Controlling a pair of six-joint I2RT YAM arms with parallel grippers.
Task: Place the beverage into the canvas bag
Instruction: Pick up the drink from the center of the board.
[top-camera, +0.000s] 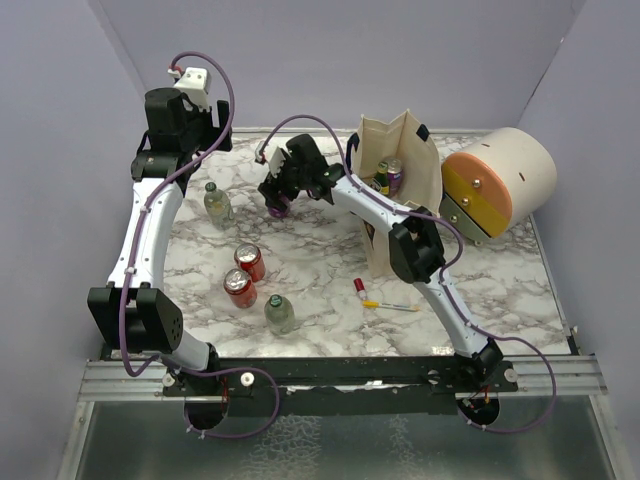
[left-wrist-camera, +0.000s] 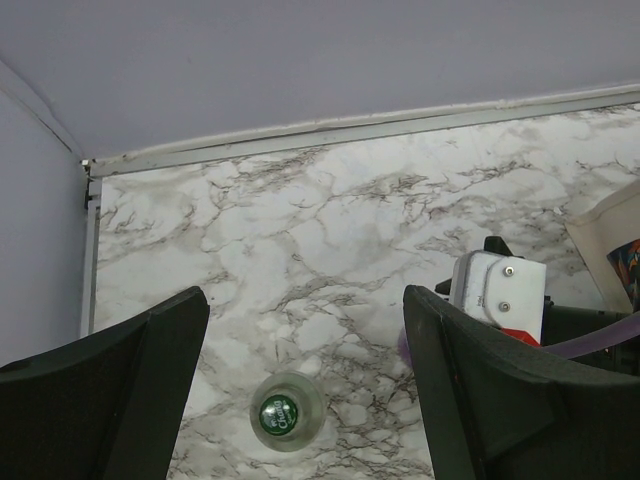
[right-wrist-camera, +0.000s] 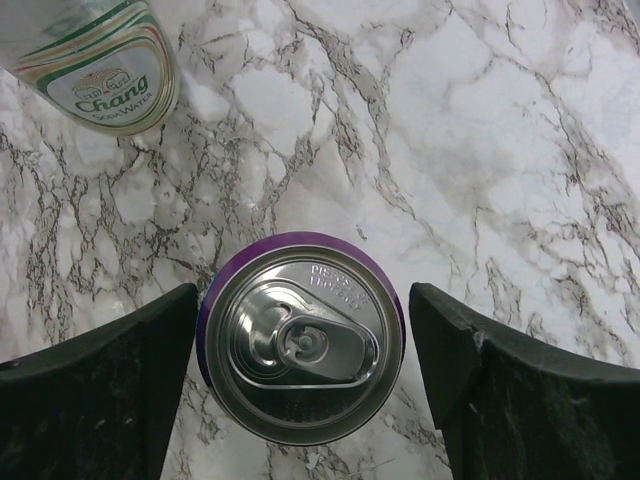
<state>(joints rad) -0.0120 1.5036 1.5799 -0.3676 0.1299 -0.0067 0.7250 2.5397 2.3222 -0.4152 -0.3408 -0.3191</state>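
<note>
A purple can (right-wrist-camera: 300, 335) stands upright on the marble table, left of the canvas bag (top-camera: 400, 140). It also shows in the top view (top-camera: 278, 207). My right gripper (right-wrist-camera: 302, 345) is open and straddles the can from above, one finger on each side with small gaps; in the top view it (top-camera: 280, 192) hangs over the can. The beige bag stands upright and open, with cans (top-camera: 393, 175) inside. My left gripper (left-wrist-camera: 305, 380) is open and empty, high above a green-capped Chang bottle (left-wrist-camera: 287, 412); in the top view it (top-camera: 180, 125) is at the back left.
Two red cans (top-camera: 249, 262) (top-camera: 238, 288) and a glass bottle (top-camera: 279, 313) stand at the front left. The Chang bottle (top-camera: 216, 200) stands left of the purple can. A pen (top-camera: 385, 303) lies at the front. A cream-and-orange cylinder (top-camera: 495, 180) sits right of the bag.
</note>
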